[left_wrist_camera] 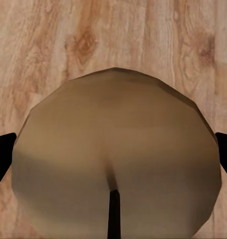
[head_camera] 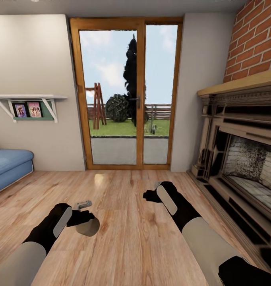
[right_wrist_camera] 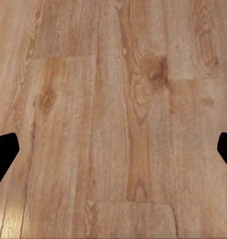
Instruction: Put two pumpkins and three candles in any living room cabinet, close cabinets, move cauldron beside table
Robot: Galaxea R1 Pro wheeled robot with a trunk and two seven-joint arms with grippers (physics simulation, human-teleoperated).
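My left gripper (head_camera: 84, 217) is shut on a tan-beige candle (head_camera: 88, 227), held low over the wooden floor at the lower left of the head view. In the left wrist view the candle (left_wrist_camera: 113, 149) is seen from its round top, its dark wick toward the camera, with a black fingertip (left_wrist_camera: 2, 155) at each side of it. My right gripper (head_camera: 151, 194) hangs open over bare floor; its fingertips (right_wrist_camera: 3, 152) stand wide apart with nothing between them. The pumpkins, cabinet, cauldron and table are out of view.
A wood-framed glass door (head_camera: 127, 95) to a garden is straight ahead. A brick fireplace (head_camera: 242, 159) with a low hearth lines the right side. A blue sofa (head_camera: 8, 167) stands at the left under a wall shelf (head_camera: 30, 104). Wooden floor (head_camera: 131, 238) lies between them.
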